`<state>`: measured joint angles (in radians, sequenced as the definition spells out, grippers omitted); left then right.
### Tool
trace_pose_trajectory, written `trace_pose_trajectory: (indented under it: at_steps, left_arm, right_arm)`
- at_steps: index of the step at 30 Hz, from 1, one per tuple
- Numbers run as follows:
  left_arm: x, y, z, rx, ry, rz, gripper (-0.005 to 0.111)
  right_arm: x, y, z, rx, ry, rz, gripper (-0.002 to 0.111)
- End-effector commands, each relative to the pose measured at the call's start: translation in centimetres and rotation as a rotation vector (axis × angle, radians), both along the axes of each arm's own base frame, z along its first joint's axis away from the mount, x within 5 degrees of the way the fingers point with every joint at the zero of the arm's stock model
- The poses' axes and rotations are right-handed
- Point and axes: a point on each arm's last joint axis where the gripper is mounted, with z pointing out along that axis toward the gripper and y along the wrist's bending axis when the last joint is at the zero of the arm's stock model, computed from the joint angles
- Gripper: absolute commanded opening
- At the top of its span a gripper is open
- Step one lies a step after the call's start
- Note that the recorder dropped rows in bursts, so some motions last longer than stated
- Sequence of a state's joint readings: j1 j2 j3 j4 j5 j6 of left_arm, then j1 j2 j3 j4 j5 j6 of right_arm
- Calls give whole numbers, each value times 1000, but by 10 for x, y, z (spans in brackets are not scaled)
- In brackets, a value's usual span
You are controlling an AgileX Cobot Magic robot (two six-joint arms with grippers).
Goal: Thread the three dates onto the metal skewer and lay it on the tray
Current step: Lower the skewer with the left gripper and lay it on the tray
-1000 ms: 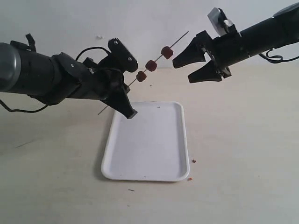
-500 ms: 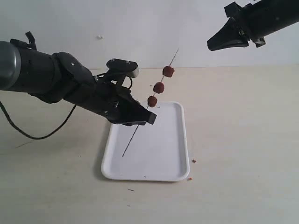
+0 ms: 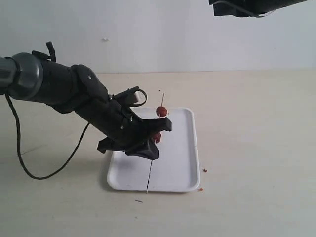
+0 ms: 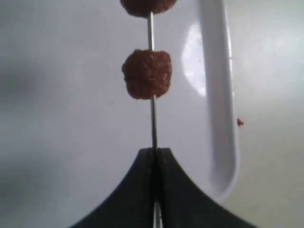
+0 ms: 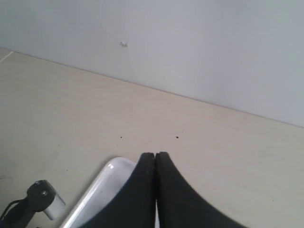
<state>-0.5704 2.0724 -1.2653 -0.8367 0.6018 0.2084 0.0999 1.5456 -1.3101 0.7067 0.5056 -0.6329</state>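
Note:
My left gripper is shut on the metal skewer and holds it low over the white tray. The thin rod runs from beyond the tray's far end to past its near rim. One date sits on the skewer's far part, and a second date is right at the fingers; the third is hidden there. In the left wrist view the skewer leaves the closed gripper with one date in full view and another date cut by the frame's edge. My right gripper is high up, shut and empty.
Small brown crumbs lie on the beige table by the tray's near right corner, and another crumb sits at its front edge. The tray's rim shows beside the skewer. A black cable loops on the left.
The left arm has swung down and forward, bringing the skewer from a raised slant to low over the tray. The right arm has lifted away to the top right.

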Motion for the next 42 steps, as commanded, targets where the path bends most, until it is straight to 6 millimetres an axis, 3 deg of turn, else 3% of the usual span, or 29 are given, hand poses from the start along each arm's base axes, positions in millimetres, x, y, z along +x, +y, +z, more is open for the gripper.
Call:
trace_pose_trajectory:
  at_steps: [1,6,8,10,18,32,42]
  left_arm:
    - [2,-2,-9,-16,55,38,7]
    - [2,-3,-9,-17,62,48,48]
    - [4,-2,-9,-16,50,54,61]
    - [4,-2,-9,-18,46,61,66]
    - [9,-4,-8,-46,27,123,67]
    - [7,-5,-8,23,1,42,67]
    - [6,-17,9,34,-11,-89,67]
  right_arm:
    - [-6,1,6,9,-12,2,0]
    - [-7,2,6,23,-4,5,0]
    - [-7,3,6,27,2,10,0]
    - [-7,3,5,27,5,12,0]
    - [-7,3,6,25,2,12,0]
    - [-7,3,6,25,1,11,0]
    - [-7,3,6,29,5,13,0]
